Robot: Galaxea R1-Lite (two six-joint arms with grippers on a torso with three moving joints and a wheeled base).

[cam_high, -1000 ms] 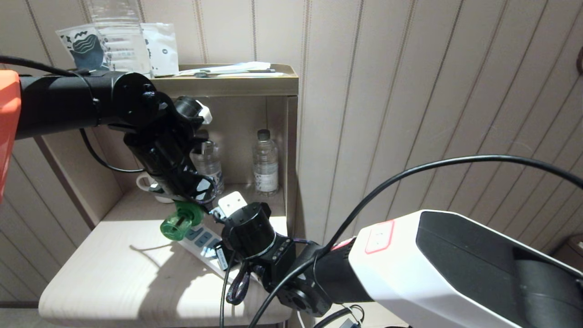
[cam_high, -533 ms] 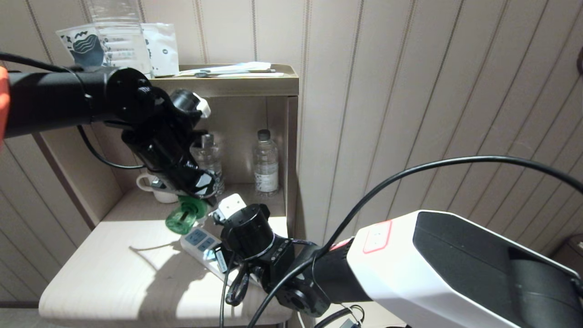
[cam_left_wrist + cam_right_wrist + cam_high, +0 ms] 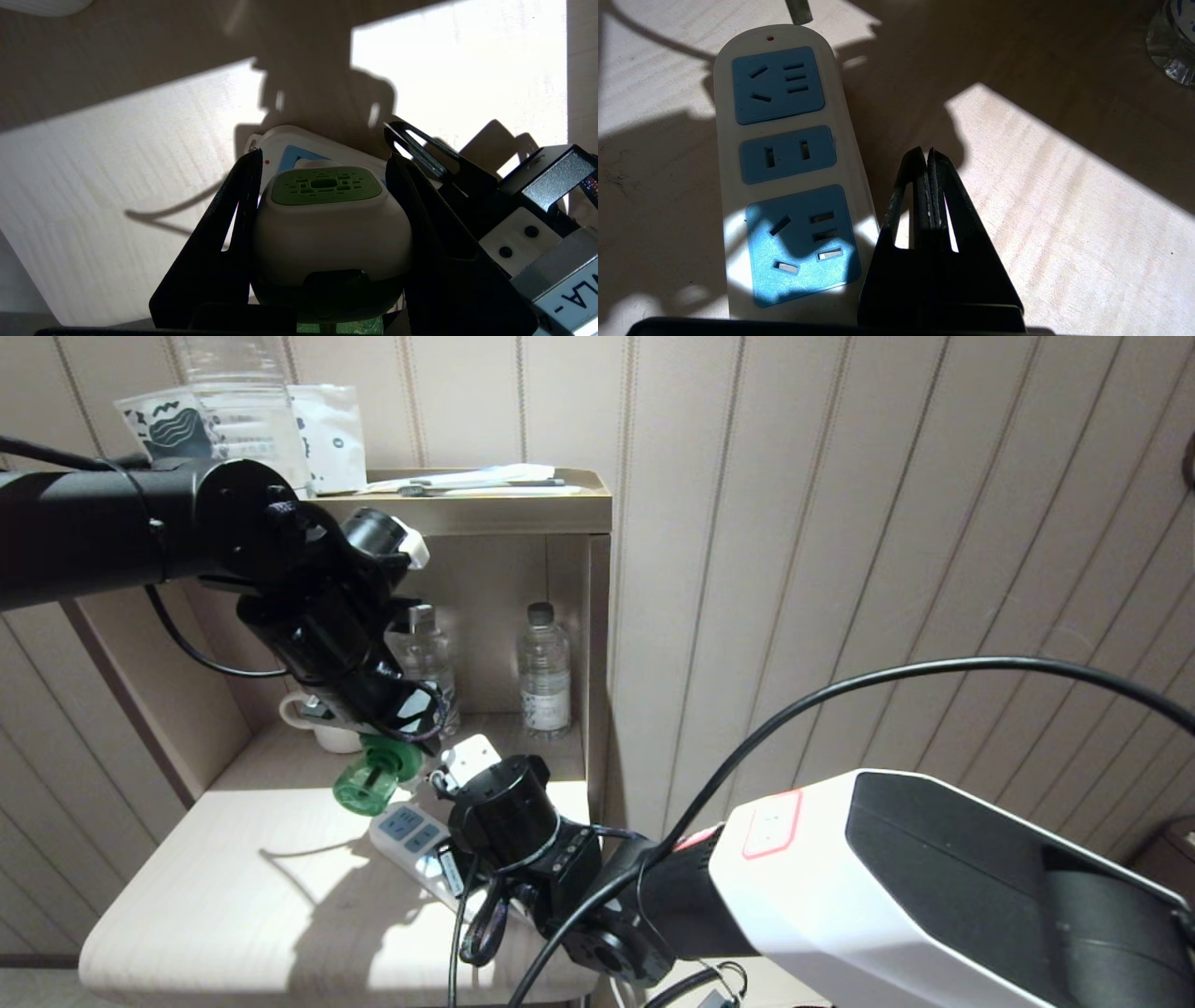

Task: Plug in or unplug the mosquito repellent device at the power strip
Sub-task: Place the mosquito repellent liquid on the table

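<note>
Since a second ago: lifted a little higher and clear of the power strip (image 3: 411, 831), with the mosquito repellent device (image 3: 372, 781) pinched in the left hand (image 3: 322, 219) above the strip's far end. Unplugged by the look of it. Right hand (image 3: 928, 161) pressed together, empty, just beside the strip on the desk (image 3: 233, 915).
</note>
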